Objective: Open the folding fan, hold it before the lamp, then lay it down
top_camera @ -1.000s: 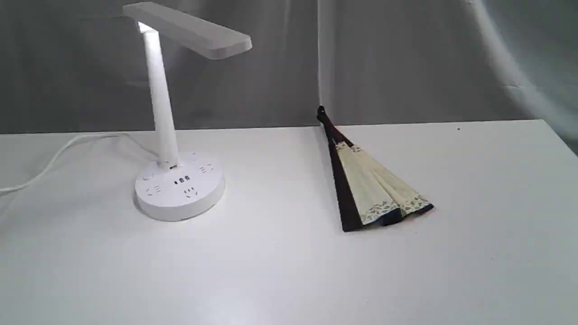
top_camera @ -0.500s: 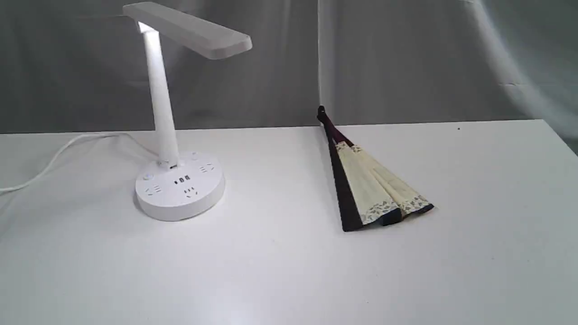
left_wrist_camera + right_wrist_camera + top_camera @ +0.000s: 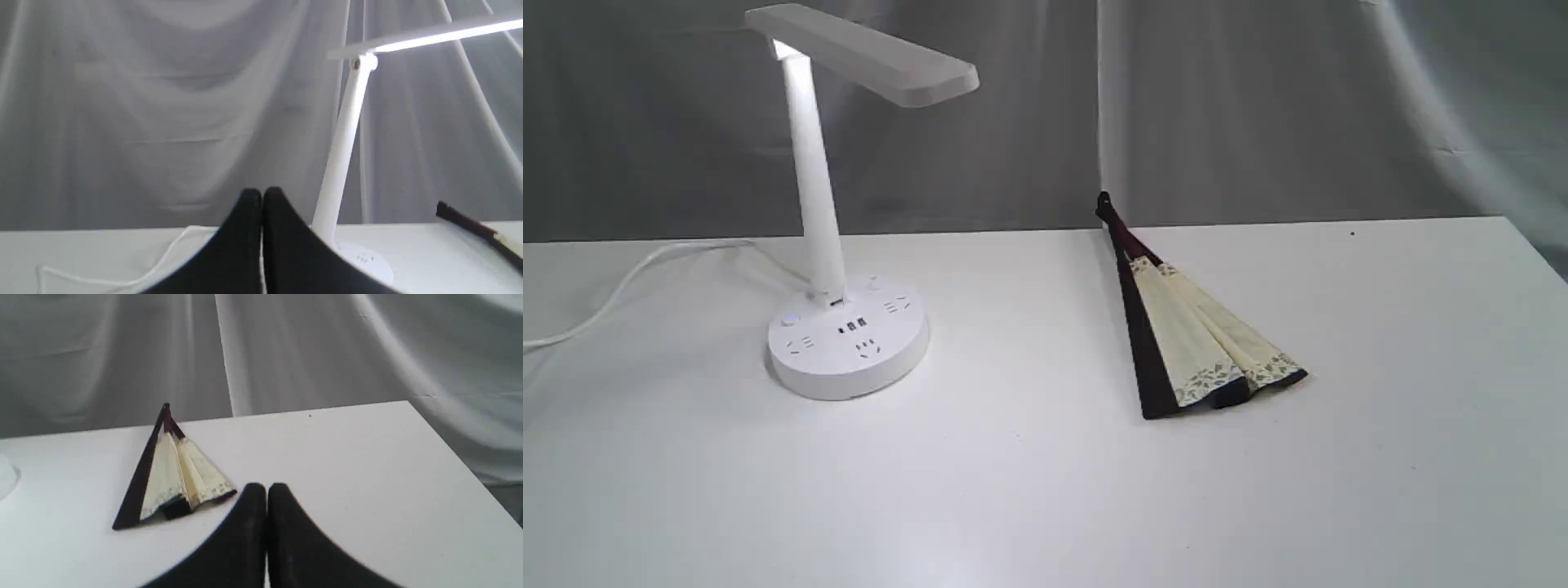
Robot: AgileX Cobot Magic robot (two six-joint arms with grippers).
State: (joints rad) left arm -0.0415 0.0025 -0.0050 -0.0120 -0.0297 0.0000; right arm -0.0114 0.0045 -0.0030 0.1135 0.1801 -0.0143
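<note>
Exterior. Checked against the two shots before: no shift in anything. Same spot and same narrow wedge for the folding fan [image 3: 1196, 339]; lamp [image 3: 848, 339] and cord [image 3: 629, 278] untouched. No arm or gripper in shot. Reads as task at zero: opening not started, approach not visible yet.
Fan on the white table [image 3: 1045, 506], at 3 o'clock from the lamp base, well apart. Only a few pleats spread, dark guard on the lamp side. Pivot end toward 12 o'clock, floral edge toward 5 o'clock. Looks propped on its pleats with the pivot end lifted; can't confirm. Lamp lit, head reaching toward 3 o'clock, above bare table between base and fan.

Left wrist. Closed: left gripper [image 3: 261, 195], black fingertips pressed together, nothing between. Held off the table, clear of the lamp [image 3: 345, 139] stem beyond it. Only the dark pivot end of the fan [image 3: 476, 226] in shot, well apart from the tips.

Right wrist. Likewise closed on nothing: right gripper [image 3: 266, 490]. Fan [image 3: 173, 477] near, not touching; floral edge closest to the tips.

Judgement: need both sets of fingers opened before any grasp; likely one per guard, then pull apart. Risk: thin paper, light wedge, easy to shove or tip instead of pinch.
</note>
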